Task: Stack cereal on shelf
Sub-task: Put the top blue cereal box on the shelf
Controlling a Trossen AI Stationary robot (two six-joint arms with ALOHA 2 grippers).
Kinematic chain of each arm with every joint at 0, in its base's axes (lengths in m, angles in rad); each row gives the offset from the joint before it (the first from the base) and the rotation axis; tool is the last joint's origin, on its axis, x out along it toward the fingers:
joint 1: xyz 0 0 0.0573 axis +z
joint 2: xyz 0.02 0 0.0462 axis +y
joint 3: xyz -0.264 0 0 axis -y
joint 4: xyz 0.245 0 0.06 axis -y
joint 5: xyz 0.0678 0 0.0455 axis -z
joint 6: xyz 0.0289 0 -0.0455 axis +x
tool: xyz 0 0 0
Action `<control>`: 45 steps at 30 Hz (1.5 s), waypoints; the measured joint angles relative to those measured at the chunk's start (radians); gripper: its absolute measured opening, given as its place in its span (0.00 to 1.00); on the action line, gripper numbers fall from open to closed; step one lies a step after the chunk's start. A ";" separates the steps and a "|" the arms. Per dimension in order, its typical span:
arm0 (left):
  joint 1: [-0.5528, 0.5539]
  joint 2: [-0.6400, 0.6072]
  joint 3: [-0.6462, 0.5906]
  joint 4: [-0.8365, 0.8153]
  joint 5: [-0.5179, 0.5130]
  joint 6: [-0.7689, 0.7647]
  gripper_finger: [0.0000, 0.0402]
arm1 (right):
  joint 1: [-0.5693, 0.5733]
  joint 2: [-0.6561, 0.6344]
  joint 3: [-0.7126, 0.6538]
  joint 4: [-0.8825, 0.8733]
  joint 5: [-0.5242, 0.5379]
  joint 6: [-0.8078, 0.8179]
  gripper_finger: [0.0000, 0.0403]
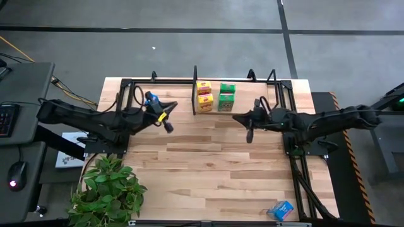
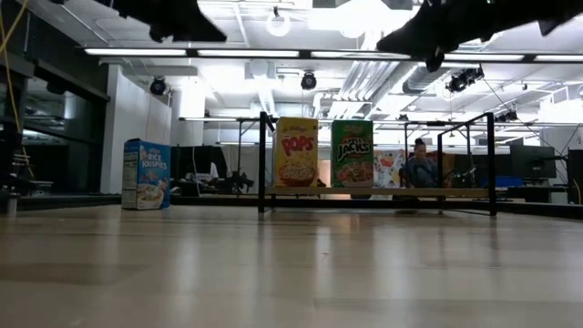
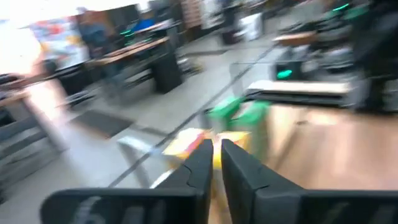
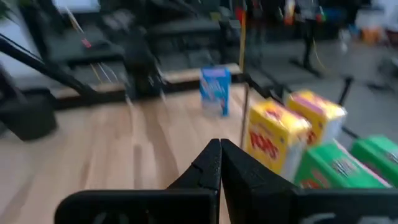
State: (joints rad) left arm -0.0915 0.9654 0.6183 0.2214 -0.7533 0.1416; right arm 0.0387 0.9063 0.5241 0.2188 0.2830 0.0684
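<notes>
On the shelf at the table's far edge stand two yellow boxes and, just right of them, the green boxes. One blue box lies well away from the shelf near the table's front right corner. The left gripper hangs left of the shelf's boxes with its fingers a narrow slit apart and empty, and the right gripper hangs to their right, closed on nothing.

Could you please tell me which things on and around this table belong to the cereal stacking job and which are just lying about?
Job: yellow boxes, green boxes, blue box, shelf.
Lying about: potted plant, computer mouse, keyboard.
</notes>
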 joint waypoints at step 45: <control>0.575 0.111 0.000 -0.761 0.125 -0.662 0.73 | -0.013 -0.003 -0.063 0.126 -0.002 -0.016 0.00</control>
State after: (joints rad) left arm 0.4835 1.0765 0.6186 -0.5398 -0.6286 -0.5203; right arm 0.0261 0.9035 0.4614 0.3451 0.2806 0.0521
